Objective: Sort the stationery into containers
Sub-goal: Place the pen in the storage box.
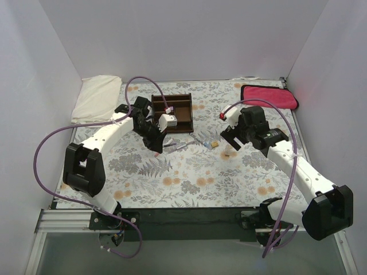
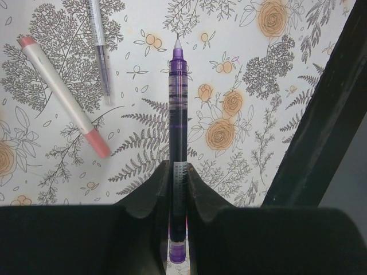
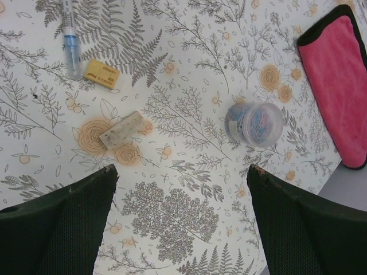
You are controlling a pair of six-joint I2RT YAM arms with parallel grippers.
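Now the left gripper (image 2: 179,172) is clamped hard on a purple pen (image 2: 178,114). The barrel runs straight out between its fingers, with the pale tip pointing away from the wrist. Under the pen is the floral mat (image 2: 241,69), though whether the pen touches it cannot be told. Off to the pen's left in the wrist view, a white marker (image 2: 63,94) with pink ends lies on a slant. A thin clear pen (image 2: 100,51) lies just beside the marker's far half.

From overhead, the pen-holding gripper sits just in front of the near left corner of the dark wooden organizer (image 1: 175,112), which stands at the far middle of the mat.

Over on the other side, the right gripper (image 3: 182,172) hangs with its jaws spread wide and nothing between them. Beyond its fingers (image 3: 57,229) the mat carries a yellow eraser (image 3: 102,73). A pale block (image 3: 121,129) lies near that, and a blue-banded pen (image 3: 71,40) just beside the eraser. A round clear tub of coloured paper clips (image 3: 254,123) stands well apart to the right.

A magenta cloth (image 1: 269,95) lies at the far right corner and a white cloth (image 1: 96,97) at the far left.
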